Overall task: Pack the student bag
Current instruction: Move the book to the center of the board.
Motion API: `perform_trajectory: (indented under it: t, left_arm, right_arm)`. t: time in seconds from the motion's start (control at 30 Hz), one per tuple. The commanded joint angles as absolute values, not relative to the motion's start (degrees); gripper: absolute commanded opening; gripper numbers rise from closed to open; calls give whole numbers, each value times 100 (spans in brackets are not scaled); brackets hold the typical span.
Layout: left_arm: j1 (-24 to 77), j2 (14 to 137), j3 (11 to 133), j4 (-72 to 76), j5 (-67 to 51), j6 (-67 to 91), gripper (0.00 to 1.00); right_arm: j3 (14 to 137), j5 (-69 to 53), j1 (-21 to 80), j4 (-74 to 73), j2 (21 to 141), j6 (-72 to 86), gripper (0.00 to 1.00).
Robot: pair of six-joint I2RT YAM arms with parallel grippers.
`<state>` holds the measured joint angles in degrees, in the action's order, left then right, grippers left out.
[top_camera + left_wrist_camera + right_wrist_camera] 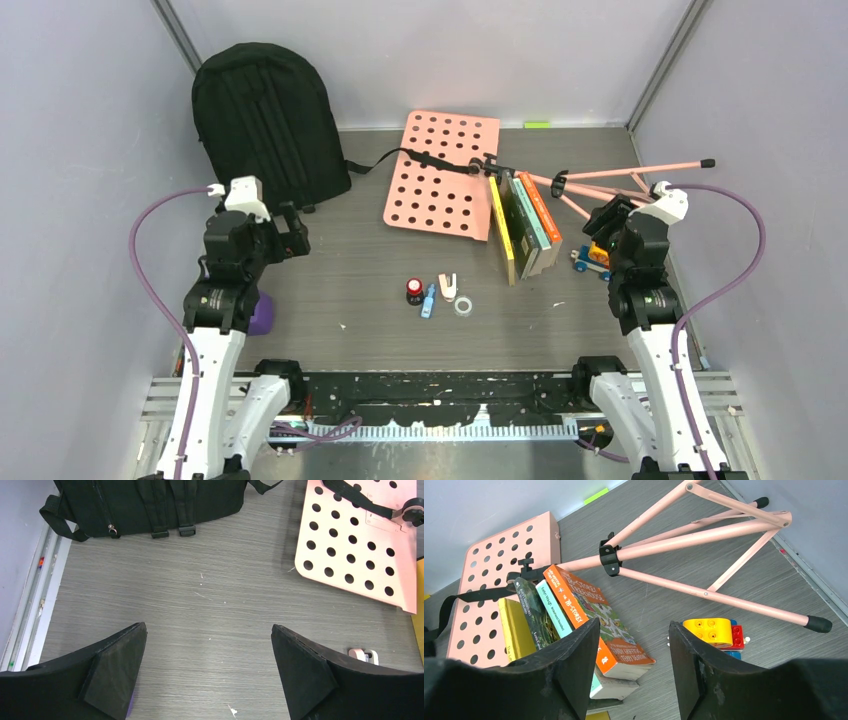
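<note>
Student bag point(262, 120) left of books point(525, 225)

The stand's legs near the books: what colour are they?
Pale pink legs, tipped with black feet; best seen in the right wrist view.

Soft, even light falls from overhead, so my table point(350, 270) shows only faint, short shadows beside the books point(525, 225). The student bag point(268, 120) swallows light and looks almost featureless black. In the left wrist view the pink board point(360, 545) washes out rightward, and the fingers point(112, 677) of my left gripper point(209, 675) look slightly soft.
</note>
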<state>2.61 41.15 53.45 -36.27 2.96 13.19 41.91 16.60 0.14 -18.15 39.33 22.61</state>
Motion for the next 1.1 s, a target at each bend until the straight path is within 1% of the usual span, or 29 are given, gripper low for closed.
perform_trajectory:
  t: [0.0, 0.23, 0.37, 0.5, 0.6, 0.83, 1.0, 1.07]
  left_arm:
    - [237, 4107, 5374, -3457, 286, 1345, 100]
    - [233, 4134, 5391, -3421, 356, 1315, 100]
    - [235, 4441, 5524, -3515, 648, 1332, 100]
    - [232, 5141, 5933, -3713, 563, 1256, 100]
    - [229, 5668, 6266, -3558, 541, 1220, 100]
    - [-362, 7110, 7554, -3290, 44, 1640, 100]
    - [-384, 8041, 8254, -3062, 456, 1600, 100]
    - [-451, 8313, 8363, -2765, 435, 1598, 99]
  right_arm:
    - [4232, 1776, 0, -1652, 3877, 2232, 60]
    - [4229, 1789, 0, -1651, 3884, 2232, 60]
    - [4236, 1793, 0, -1652, 3892, 2232, 60]
    - [4236, 1779, 0, -1652, 3891, 2232, 60]
    - [4232, 1774, 0, -1683, 3879, 2232, 60]
    - [4197, 1767, 0, -1733, 3740, 2270, 60]
    - [4181, 1751, 0, -1729, 3724, 2285, 60]
    - [4176, 1731, 0, -1733, 3725, 2293, 61]
